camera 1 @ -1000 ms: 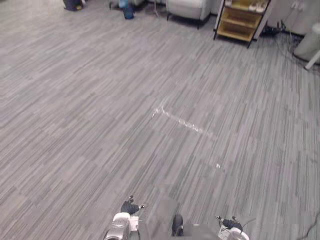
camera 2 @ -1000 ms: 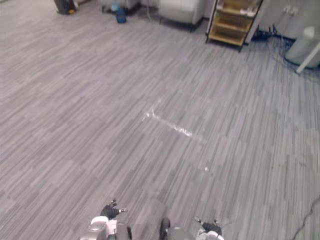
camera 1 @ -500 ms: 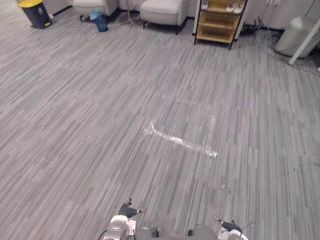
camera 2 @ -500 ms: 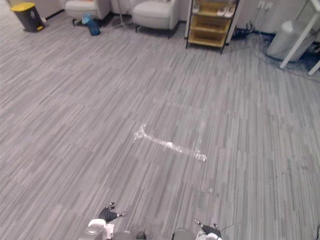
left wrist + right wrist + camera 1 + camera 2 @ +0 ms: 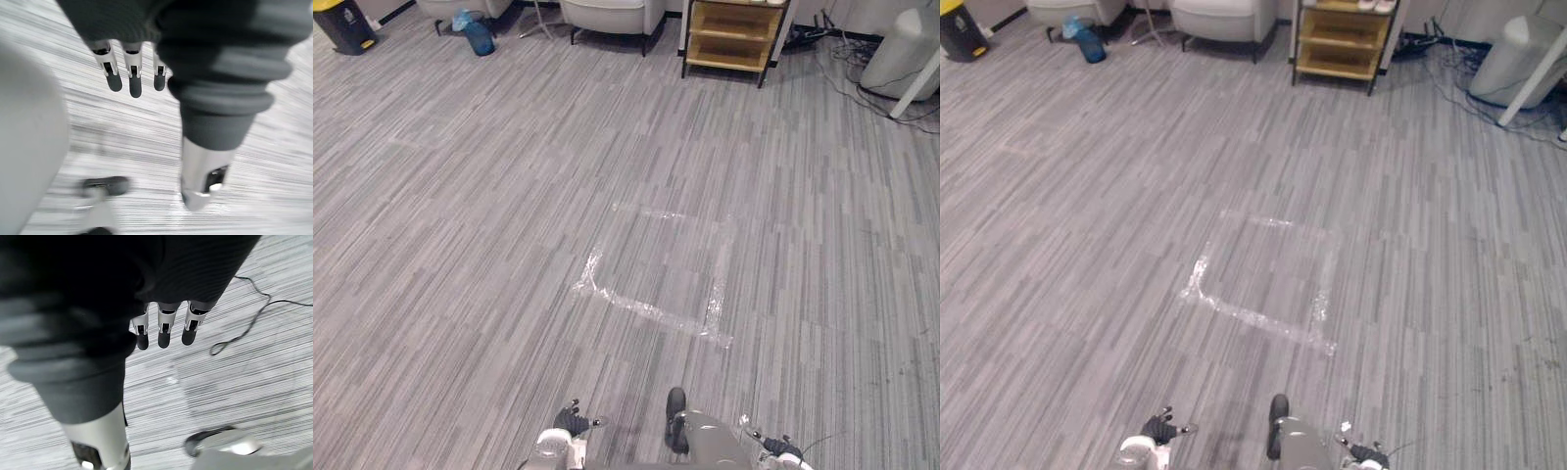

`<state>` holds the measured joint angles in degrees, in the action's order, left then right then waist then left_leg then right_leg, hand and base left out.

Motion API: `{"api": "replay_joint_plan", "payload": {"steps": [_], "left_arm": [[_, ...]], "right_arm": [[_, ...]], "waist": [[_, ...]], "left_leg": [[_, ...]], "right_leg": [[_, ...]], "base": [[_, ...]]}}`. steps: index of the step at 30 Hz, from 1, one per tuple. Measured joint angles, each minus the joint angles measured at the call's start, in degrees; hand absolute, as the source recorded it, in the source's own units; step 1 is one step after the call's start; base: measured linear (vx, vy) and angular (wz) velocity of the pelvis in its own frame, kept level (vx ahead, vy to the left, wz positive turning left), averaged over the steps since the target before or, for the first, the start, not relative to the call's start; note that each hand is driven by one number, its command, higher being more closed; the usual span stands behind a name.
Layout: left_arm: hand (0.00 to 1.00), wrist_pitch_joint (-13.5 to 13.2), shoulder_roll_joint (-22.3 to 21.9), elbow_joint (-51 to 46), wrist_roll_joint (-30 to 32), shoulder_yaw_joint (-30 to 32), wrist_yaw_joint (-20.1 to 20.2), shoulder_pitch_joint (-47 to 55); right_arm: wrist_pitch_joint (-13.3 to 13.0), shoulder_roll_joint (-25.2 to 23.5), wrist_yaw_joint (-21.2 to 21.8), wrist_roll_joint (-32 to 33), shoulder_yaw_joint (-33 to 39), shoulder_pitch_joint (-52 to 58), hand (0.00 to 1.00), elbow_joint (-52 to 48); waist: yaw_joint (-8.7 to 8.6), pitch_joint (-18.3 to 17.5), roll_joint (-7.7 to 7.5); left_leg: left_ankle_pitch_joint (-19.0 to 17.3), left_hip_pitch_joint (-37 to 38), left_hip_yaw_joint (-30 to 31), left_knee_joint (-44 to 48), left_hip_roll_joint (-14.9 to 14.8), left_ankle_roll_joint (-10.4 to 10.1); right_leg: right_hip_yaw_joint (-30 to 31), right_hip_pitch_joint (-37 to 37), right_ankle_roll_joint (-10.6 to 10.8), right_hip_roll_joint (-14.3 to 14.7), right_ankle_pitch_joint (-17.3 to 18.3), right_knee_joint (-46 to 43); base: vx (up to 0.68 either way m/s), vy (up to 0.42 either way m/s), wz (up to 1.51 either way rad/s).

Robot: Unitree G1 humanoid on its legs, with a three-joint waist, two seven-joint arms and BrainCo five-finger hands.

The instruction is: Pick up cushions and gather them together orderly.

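Note:
My left hand (image 5: 571,424) hangs low at the bottom edge of the left eye view, over bare grey plank floor. In its wrist view the fingers (image 5: 129,78) are straight and hold nothing. My right hand (image 5: 780,450) hangs at the bottom right, and its fingers (image 5: 164,330) are likewise straight and empty above the floor. Two pale armchairs (image 5: 607,12) with padded seats stand far ahead by the back wall.
A square outline of clear tape (image 5: 646,308) is stuck to the floor ahead of me. By the far wall stand a wooden shelf (image 5: 734,34), a dark bin with a yellow lid (image 5: 340,22), a blue bag (image 5: 478,37) and a grey unit (image 5: 906,54) with cables (image 5: 862,73).
The whole picture has shifted, so the camera moved: the tape outline now lies nearer and shows all its sides. Both hands still hang low with straight fingers.

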<state>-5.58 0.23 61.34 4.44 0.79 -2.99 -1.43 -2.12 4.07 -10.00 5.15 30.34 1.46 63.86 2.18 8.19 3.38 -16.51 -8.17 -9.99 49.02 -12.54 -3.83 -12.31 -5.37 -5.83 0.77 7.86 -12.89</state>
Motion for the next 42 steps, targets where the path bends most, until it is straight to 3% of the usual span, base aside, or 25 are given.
{"api": "replay_joint_plan", "payload": {"steps": [2, 4, 5, 7, 9, 11, 12, 13, 14, 16, 20, 21, 22, 24, 25, 26, 28, 30, 31, 32, 34, 38, 39, 40, 42], "left_arm": [[0.0, -0.2, 0.1, -1.1, 0.0, -0.7, -0.1, 0.0], [0.0, -0.3, 0.1, -1.2, 0.0, -0.9, -0.1, 0.1], [0.0, -0.4, 0.4, -1.3, -0.1, -1.2, -0.1, -0.1], [0.0, -0.2, 1.2, 0.2, 0.0, -1.2, 0.0, -0.3], [0.0, -0.2, 1.5, 0.1, 0.0, -0.1, 0.4, -0.4], [0.0, -0.2, 1.9, 0.2, 0.0, 0.3, 0.9, -0.1], [0.0, -0.2, 1.4, 0.4, -0.1, 0.2, 0.9, 0.3], [0.0, -0.1, 1.7, 0.5, -0.1, -0.1, 0.9, 0.9], [0.0, 0.0, 2.0, 0.4, -0.1, -0.2, 0.9, 0.8], [0.0, 0.3, 1.8, 0.6, -0.1, 0.0, 0.9, 1.0], [0.0, 0.3, 1.9, 0.8, -0.5, 0.1, 0.9, -0.3], [0.0, 0.2, 1.8, 1.2, -0.7, 0.0, 0.9, -1.0], [0.0, 0.1, 1.8, 1.2, -0.7, -0.1, 0.9, -1.5], [0.0, 0.1, 2.1, 1.3, -0.6, -0.1, 0.9, -0.8], [0.0, 0.1, 2.4, 1.3, -0.6, 0.0, 0.9, -0.2], [0.0, 0.2, 1.3, 2.6, -0.6, 0.5, 0.9, -0.4], [0.0, 0.1, 0.1, 3.4, -0.4, 1.1, 0.9, -0.5], [0.0, 0.1, -0.2, 3.6, 0.0, 2.1, 1.0, -0.9], [0.0, 0.1, -0.4, 3.4, 0.0, 2.3, 1.0, -0.8], [0.0, -0.1, -0.7, 3.3, 0.0, 2.3, 1.0, -0.7], [0.0, -0.2, -1.0, 2.1, 0.0, 1.8, 0.9, -0.2], [0.0, -0.2, -0.8, 0.7, -0.1, -1.2, 0.9, 0.0], [0.0, -0.2, -0.7, 0.6, -0.1, -2.6, 0.9, 0.0], [0.0, -0.3, -0.3, 0.2, -0.1, -2.8, 0.9, 0.3], [0.0, -0.1, 0.3, 1.5, -0.1, -3.3, 0.9, 0.2]], "right_arm": [[-0.2, 0.6, -0.1, 0.0, 0.0, -1.1, 0.0, -0.1], [-0.6, 0.7, -0.1, 0.0, 0.1, -1.6, 0.0, 0.0], [-0.7, 0.7, -0.1, 0.0, -0.1, -1.6, 0.0, 0.0], [-0.7, 0.3, 0.0, 0.0, -1.1, -1.7, 0.0, 0.2], [-0.5, -0.1, 0.1, 0.0, -0.8, -1.7, 0.0, 0.1], [-0.6, -0.8, 0.0, -0.2, 0.7, -0.9, 0.0, -0.1], [-0.8, -0.5, 0.1, -0.2, 0.9, -0.3, 0.0, -0.4], [-0.7, -1.5, 0.3, -0.2, 0.6, 0.7, 0.0, -1.3], [-0.6, -2.1, 0.3, -0.2, 0.3, 0.8, 0.0, -2.0], [-0.7, -2.4, 0.7, -0.2, 0.4, 1.9, 0.0, -3.4], [-0.7, -2.3, 1.0, -0.3, -0.1, 1.8, 0.0, -3.5], [-0.7, -2.3, 1.0, -0.3, -0.2, 1.5, 0.0, -3.5], [-0.6, -2.4, 1.0, -0.3, -0.2, 1.0, 0.0, -2.9], [-0.5, -2.6, 1.1, -0.2, -0.1, 1.0, 0.0, -1.8], [-0.4, -2.9, 1.1, -0.3, 0.2, 1.6, 0.0, -1.6], [-0.2, -2.2, 1.0, -0.3, 1.1, 1.8, 0.0, -1.3], [-0.1, -1.3, 1.1, -0.3, 1.8, 0.4, 0.0, -1.3], [-0.1, -1.4, 1.2, -0.3, 1.8, 0.2, 0.0, -1.2], [-0.1, -1.3, 1.1, -0.3, 1.6, 0.5, 0.0, -1.2], [-0.1, -1.2, 1.1, -0.3, 0.7, 0.6, 0.0, -1.3], [-0.1, -0.7, 1.0, -0.2, -0.1, 0.5, 0.0, -1.3], [-0.1, -0.2, 1.0, -0.1, -0.2, 0.1, 0.0, -1.2], [-0.1, 0.6, 1.0, -0.2, -0.6, 0.2, 0.0, -1.2], [-0.1, 0.8, 1.0, -0.2, -1.5, 0.5, 0.0, -0.4], [-0.1, 0.7, 1.0, -0.4, -1.2, 0.5, 0.0, 0.2]], "waist": [[1.1, -0.1, 0.17], [1.39, -0.4, 0.73], [2.58, -0.9, 0.99], [2.45, -1.6, 1.02], [2.65, -1.0, 0.01], [2.5, -1.7, -0.31], [2.28, -2.2, 0.19], [1.63, -2.0, -1.15], [1.33, -1.9, -1.58], [0.51, -1.7, -1.76], [-0.21, -1.4, -1.05], [-0.39, -1.4, -1.04], [-1.19, -0.8, -1.4], [-1.89, -1.0, -2.98], [-1.87, -1.2, -4.51], [-1.81, -1.2, -2.23], [-1.44, -1.5, 0.48], [-1.55, -1.4, 0.68], [-1.38, -1.2, 0.36], [-1.25, -1.1, 0.21], [-0.8, -1.1, 0.37], [0.44, -1.4, 0.48], [0.53, -1.7, 1.19], [1.29, -2.5, 0.99], [0.79, -3.7, 1.19]], "left_leg": [[-0.6, -5.0, -0.3, -14.6, 4.7, 0.1], [5.1, -6.0, 2.3, -31.6, 8.8, -1.7], [11.7, -5.7, 2.8, -35.0, 9.6, -2.1], [11.9, -5.1, 1.1, -33.8, 11.1, 4.0], [10.5, -5.6, -0.8, -29.3, 11.6, 6.0], [8.9, -3.5, -1.3, -31.8, 12.1, 5.8], [7.0, -0.2, -1.9, -34.4, 12.3, 5.9], [5.6, 4.4, -2.0, -36.7, 13.8, 6.7], [5.2, 5.8, -2.1, -37.1, 14.4, 6.7], [4.3, 13.2, -2.1, -39.7, 14.4, 6.5], [4.3, 19.1, -0.8, -42.3, 11.7, 6.5], [4.3, 19.5, 0.1, -42.4, 11.0, 6.5], [4.2, 21.2, 1.8, -43.4, 10.3, 6.4], [3.6, 23.3, 3.0, -43.9, 10.9, 5.1], [2.4, 24.6, 4.0, -43.9, 11.6, 3.0], [1.3, 26.6, 5.0, -43.9, 9.5, 1.2], [4.7, 25.9, 5.4, -41.4, 6.4, -2.4], [7.1, 24.1, 6.3, -34.4, 4.8, -4.3], [10.3, 20.2, 6.9, -23.1, 3.9, -6.6], [10.6, 16.9, 7.2, -15.5, 3.5, -6.5], [2.3, 8.6, 3.2, -2.3, 0.8, -3.1], [-1.5, 2.8, -0.1, -17.8, 2.8, -1.6], [3.5, 2.0, 1.9, -30.3, 5.0, -1.9], [7.4, 3.6, 2.2, -33.9, 6.5, -0.7], [8.9, 5.2, 2.3, -38.0, 8.6, 0.7]], "right_leg": [[1.8, 3.9, 0.9, -0.5, 0.9, 3.6], [3.3, 6.8, 1.8, -0.9, 1.3, 6.8], [5.6, 8.8, 3.2, -1.0, 1.4, 9.3], [7.8, 10.4, 6.3, -2.7, 1.2, 10.9], [10.1, 11.5, 7.8, -4.2, 0.3, 10.6], [11.7, 10.3, 10.8, -4.7, 2.1, 2.9], [12.1, 6.2, 15.3, -4.8, 5.1, -10.5], [11.9, -0.8, 17.5, -7.1, 3.3, -27.8], [11.7, -3.1, 17.3, -8.1, 2.0, -33.2], [6.2, -9.3, 11.6, -10.0, 4.9, -43.2], [-0.2, -13.5, 8.5, -6.8, 7.1, -26.7], [-0.3, -14.6, 8.0, -5.4, 5.2, -18.6], [0.6, -14.9, 7.8, -3.8, -2.3, -3.2], [2.3, -14.5, 8.8, -3.8, -9.5, 7.4], [3.9, -14.6, 7.5, -4.3, -14.1, 9.7], [3.4, -14.6, 4.1, -2.5, -18.8, 6.4], [1.7, -14.1, 2.3, -0.2, -15.6, 4.0], [0.6, -11.8, 1.6, 0.8, -12.4, 2.9], [0.5, -8.5, 1.3, 0.8, -9.9, 3.2], [0.7, -7.0, 0.9, 0.8, -8.2, 3.2], [0.4, -1.9, 0.6, 0.9, -5.6, 4.3], [0.4, 3.9, 3.0, -0.6, -4.7, 7.1], [0.7, 5.2, 4.2, -1.0, -4.4, 8.3], [2.0, 6.0, 5.5, -1.6, -4.6, 9.6], [2.0, 6.9, 6.6, -2.9, -5.2, 11.1]], "base": [[0.45, 0.011, -0.32], [0.42, 0.084, -0.44], [0.38, 0.104, -0.65], [0.62, 0.141, -0.44], [0.48, 0.144, -0.24], [0.38, 0.169, -0.32], [0.37, 0.105, -0.31], [0.4, 0.103, -0.25], [0.47, 0.055, 0.01], [0.48, 0.034, -0.05], [0.48, -0.065, 0.16], [0.5, -0.176, 0.57], [0.51, -0.201, 0.62], [0.43, -0.203, 0.49], [0.58, -0.292, 0.3], [0.67, -0.317, 0.16], [0.64, -0.311, 0.03], [0.48, -0.266, 0.18], [0.41, -0.199, 0.25], [0.39, -0.164, 0.21], [0.31, -0.085, 0.15], [0.26, 0.038, -0.02], [0.21, 0.126, -0.24], [0.22, 0.123, -0.22], [0.3, 0.099, 0.09]]}}
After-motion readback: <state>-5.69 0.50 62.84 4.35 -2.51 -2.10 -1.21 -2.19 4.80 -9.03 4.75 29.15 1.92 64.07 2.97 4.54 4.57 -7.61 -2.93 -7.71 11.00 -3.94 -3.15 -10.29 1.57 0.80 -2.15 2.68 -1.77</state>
